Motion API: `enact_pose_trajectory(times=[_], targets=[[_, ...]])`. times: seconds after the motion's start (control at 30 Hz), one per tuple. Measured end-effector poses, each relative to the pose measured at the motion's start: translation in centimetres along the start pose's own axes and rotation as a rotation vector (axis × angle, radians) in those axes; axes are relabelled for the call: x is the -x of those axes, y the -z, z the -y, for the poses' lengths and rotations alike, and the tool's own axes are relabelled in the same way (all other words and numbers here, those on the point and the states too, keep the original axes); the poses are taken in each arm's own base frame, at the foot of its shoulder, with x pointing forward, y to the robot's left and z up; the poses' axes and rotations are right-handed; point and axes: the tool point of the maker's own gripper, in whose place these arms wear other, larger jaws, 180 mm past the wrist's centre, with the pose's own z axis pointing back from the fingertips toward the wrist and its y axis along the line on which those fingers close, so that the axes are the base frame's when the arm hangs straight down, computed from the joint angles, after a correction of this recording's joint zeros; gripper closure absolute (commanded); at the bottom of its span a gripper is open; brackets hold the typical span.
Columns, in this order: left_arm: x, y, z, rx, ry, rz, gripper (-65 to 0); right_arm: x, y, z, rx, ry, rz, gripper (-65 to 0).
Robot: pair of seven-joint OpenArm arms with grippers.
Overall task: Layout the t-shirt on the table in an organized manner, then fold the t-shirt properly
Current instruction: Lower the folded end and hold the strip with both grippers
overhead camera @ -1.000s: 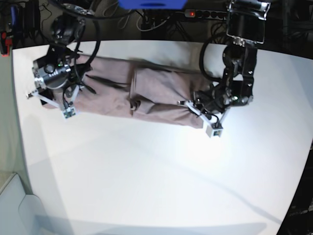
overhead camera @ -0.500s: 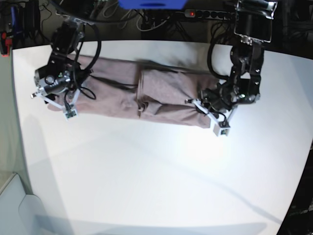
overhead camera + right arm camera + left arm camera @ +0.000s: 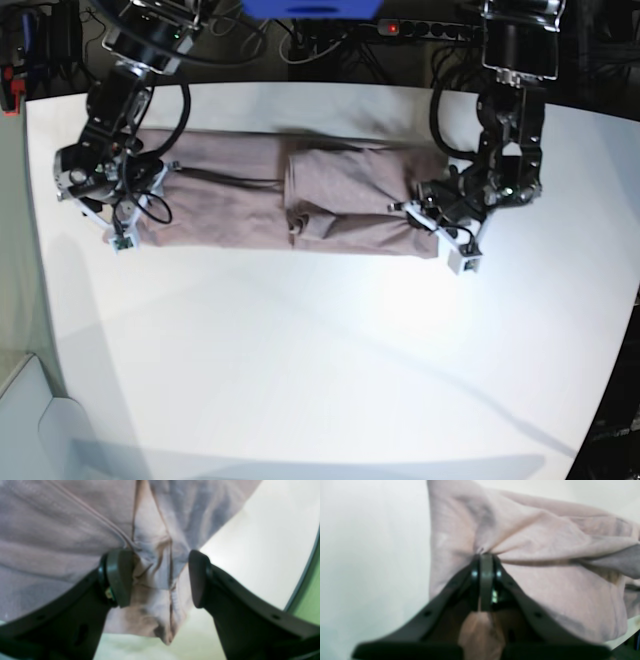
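T-shirt (image 3: pixel 300 195) lying as long band across far half of table (image 3: pixel 330 360). Left gripper (image 3: pixel 483 555) clenching bunched fabric at one end. Right gripper (image 3: pixel 160 577) standing wide, fingers (image 3: pixel 120 577) straddling hem at other end, not pinching.

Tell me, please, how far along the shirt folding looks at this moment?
Done: the t-shirt lies as a long band across the table. In hand: the left gripper is shut on one end, and the right gripper has open jaws around the other. Left: folding the band into a compact stack.
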Motion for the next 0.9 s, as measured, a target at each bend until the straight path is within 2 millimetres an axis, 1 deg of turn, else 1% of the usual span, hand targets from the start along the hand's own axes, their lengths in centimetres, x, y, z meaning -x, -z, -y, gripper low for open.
enact_pose_trajectory(times=[0.23, 0.33, 0.37, 0.43, 0.5, 0.63, 0.83, 0.9], targets=[[0.1, 0.0, 0.0, 0.001, -0.002, 0.000, -0.1, -0.2, -0.3, 0.1, 0.011, -0.007, 0.005, -35.7], [0.1, 0.0, -0.1, -0.002, -0.002, 0.000, -0.1, 0.3, -1.3, 0.9, 0.056, -0.018, -0.017, -35.9], [0.1, 0.0, -0.1, -0.003, -0.002, 0.000, -0.1, 0.1, -1.7, 1.2, 0.074, -0.025, -0.010, -35.9], [0.1, 0.0, -0.2, -0.004, -0.002, 0.000, -0.1, -0.5, -2.7, 1.8, 0.101, -0.028, 0.020, -37.7], [0.1, 0.0, -0.2, -0.004, -0.003, 0.001, -0.1, -1.0, -3.2, 2.0, 0.112, -0.028, 0.035, -42.1], [0.1, 0.0, -0.2, -0.004, -0.002, 0.001, -0.1, -0.2, -3.3, 2.1, 0.116, -0.026, -0.002, -47.3], [0.1, 0.0, -0.2, -0.005, -0.002, 0.001, -0.1, -0.4, -3.3, 2.1, 0.115, -0.026, 0.009, -48.1], [0.1, 0.0, -0.2, -0.006, -0.002, 0.001, -0.1, -0.8, -3.0, 2.1, 0.109, -0.018, 0.011, -48.1]])
